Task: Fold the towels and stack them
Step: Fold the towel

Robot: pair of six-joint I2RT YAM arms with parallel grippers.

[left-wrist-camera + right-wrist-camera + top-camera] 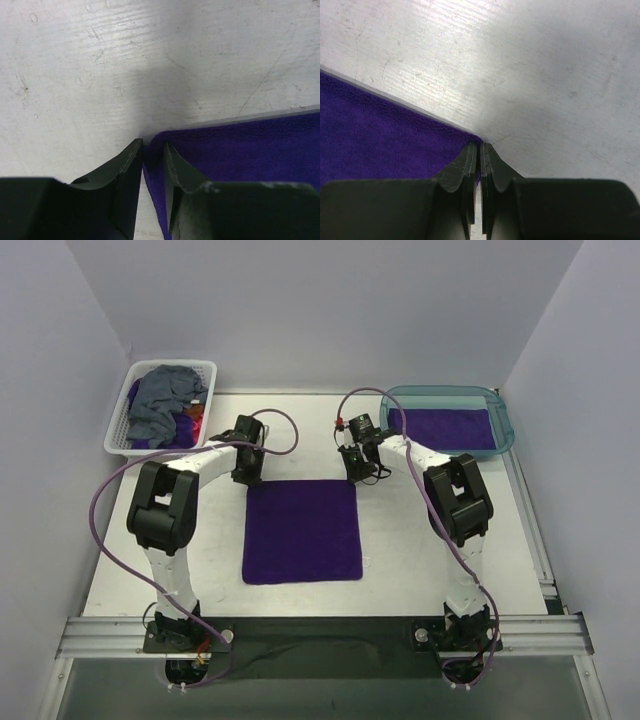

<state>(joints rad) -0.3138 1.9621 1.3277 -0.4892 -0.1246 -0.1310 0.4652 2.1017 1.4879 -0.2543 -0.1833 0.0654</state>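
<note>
A deep purple towel (300,530) lies spread flat in the middle of the table. My left gripper (247,478) is at its far left corner, and in the left wrist view the gripper (153,147) is closing on that corner of the towel (240,150). My right gripper (357,476) is at the far right corner. In the right wrist view the gripper (480,147) is shut, with a thin edge of the towel (380,130) between its tips. A second purple towel (445,427) lies folded in the teal tub. A slate-grey towel (165,400) is heaped in the basket.
The white lattice basket (118,430) stands at the far left and holds several crumpled towels, with purple and red showing. The teal translucent tub (505,425) stands at the far right. White walls enclose the table on three sides.
</note>
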